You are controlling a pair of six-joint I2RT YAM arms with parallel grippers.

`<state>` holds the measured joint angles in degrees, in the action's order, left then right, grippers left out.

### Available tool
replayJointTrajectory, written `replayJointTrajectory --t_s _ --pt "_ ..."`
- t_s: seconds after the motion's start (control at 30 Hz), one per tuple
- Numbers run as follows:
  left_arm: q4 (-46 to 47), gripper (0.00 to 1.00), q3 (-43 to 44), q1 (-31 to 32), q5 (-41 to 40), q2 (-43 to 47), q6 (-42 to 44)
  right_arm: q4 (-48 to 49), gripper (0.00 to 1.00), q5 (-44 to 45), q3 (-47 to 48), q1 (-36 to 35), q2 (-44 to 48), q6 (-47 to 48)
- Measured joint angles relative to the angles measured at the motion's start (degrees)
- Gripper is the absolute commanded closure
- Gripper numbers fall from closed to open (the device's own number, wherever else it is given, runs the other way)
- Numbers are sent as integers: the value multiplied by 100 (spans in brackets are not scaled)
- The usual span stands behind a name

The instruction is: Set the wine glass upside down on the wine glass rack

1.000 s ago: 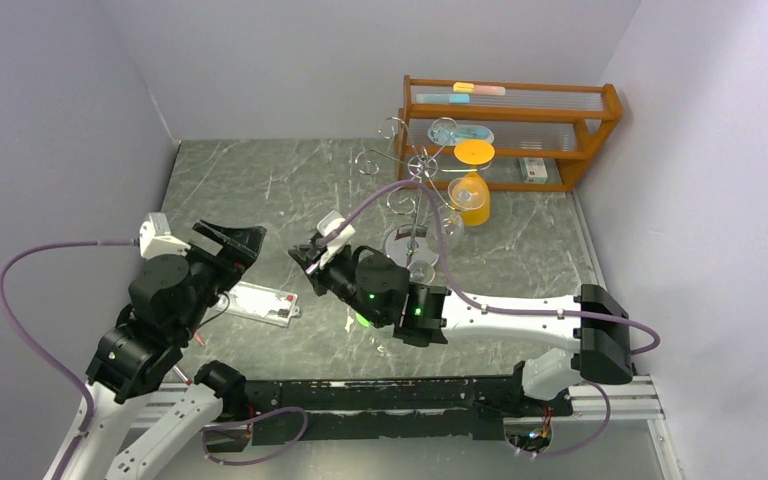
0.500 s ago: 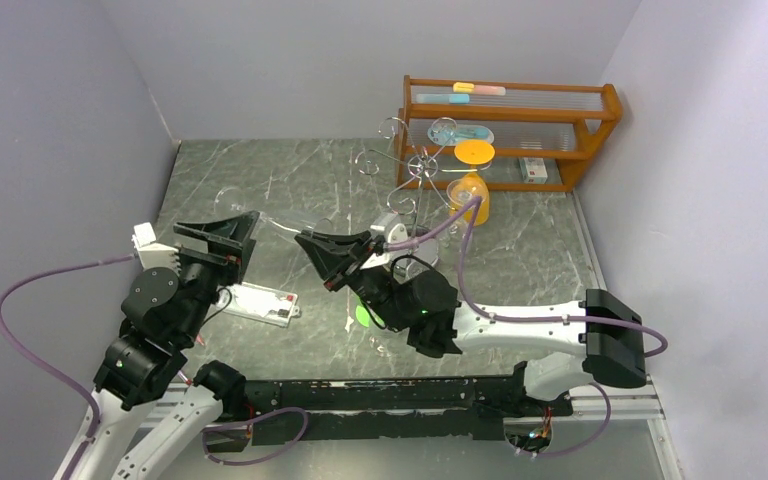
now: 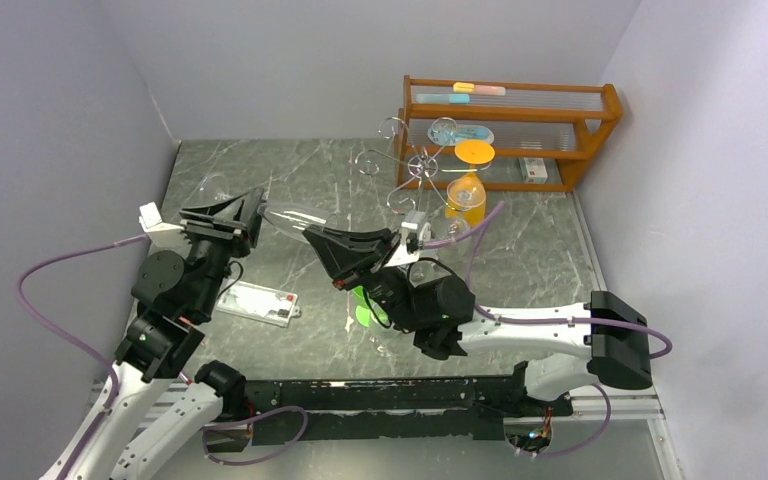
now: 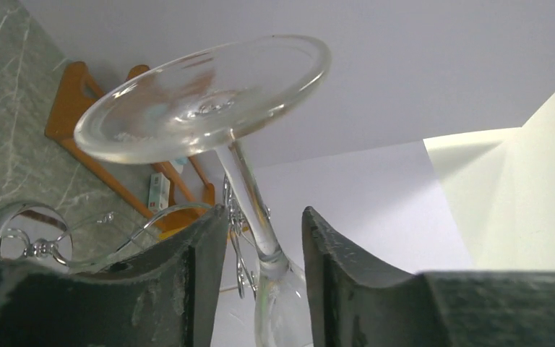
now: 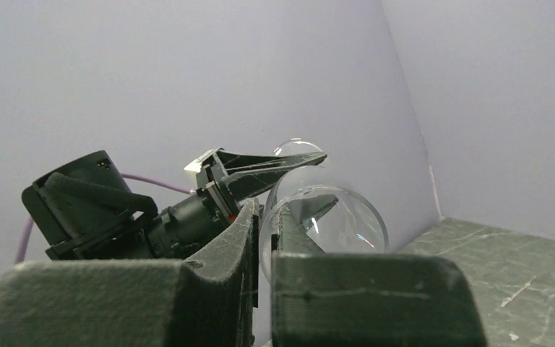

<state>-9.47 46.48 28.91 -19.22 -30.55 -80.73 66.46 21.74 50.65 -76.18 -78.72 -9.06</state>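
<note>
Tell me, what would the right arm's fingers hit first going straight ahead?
Probably the left arm's fingers, straight ahead, straddling the stem of the clear wine glass that the right fingers pinch; depth is unclear.

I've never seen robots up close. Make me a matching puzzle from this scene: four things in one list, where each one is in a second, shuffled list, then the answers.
Things:
1. clear wine glass
2. orange glass
3. flat white object
4. wooden shelf

Places:
A. lying flat on the table
B. standing at the table's far right corner
C. foot-up on the chrome rack
D. in the air between the left gripper and the right gripper

Pairs: 1-D, 2-C, 3-A, 4-B.
</note>
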Motion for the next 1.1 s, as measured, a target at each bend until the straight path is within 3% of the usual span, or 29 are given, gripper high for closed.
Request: replayJointTrajectory --t_s 0.23,0.27,0.33,0.47,0.6,0.83,1.1 --pt "621 93 -13 -2 4 -155 -175 111 100 -7 0 0 -20 -160" --pt "732 95 -13 -9 -2 -151 -201 129 100 -11 0 0 -28 -190" --pt "920 95 -17 -22 4 -120 -221 203 88 -55 0 0 -35 -236" --pt "1163 95 -20 -22 87 -125 122 186 45 -96 0 0 -17 -260" --pt "1259 95 83 -22 275 -302 1025 -260 26 -79 -98 11 168 -251" --pt "1316 95 769 -22 761 -1001 3005 -2258 17 284 -205 140 1141 -382" --pt "1434 95 1047 -22 1950 -1633 5141 -5069 18 529 1320 522 1493 -1003"
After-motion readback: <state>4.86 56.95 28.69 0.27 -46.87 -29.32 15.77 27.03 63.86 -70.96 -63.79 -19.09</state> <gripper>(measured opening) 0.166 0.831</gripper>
